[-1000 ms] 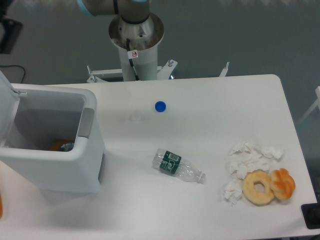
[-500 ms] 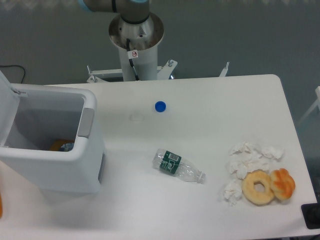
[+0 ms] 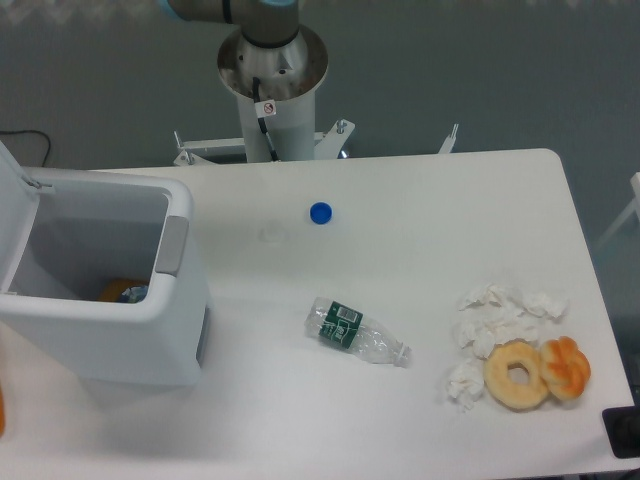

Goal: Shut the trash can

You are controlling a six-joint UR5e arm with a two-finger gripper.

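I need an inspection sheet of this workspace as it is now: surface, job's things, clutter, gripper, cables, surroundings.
Surface: white table, a bottle near the middle.
Job's things: trash can at the left edge, lid raised, grey latch tab on the right rim; something orange and blue lies inside.
Clutter: blue bottle cap; plastic bottle lying down, uncapped; crumpled tissues; a doughnut and a bread roll touching.
Gripper: not in view; only the arm's base shows.
Cables: one black cable behind the can.
Surroundings: grey floor.

One fixed camera looks steeply down (from high up) at the table [image 3: 420, 200].
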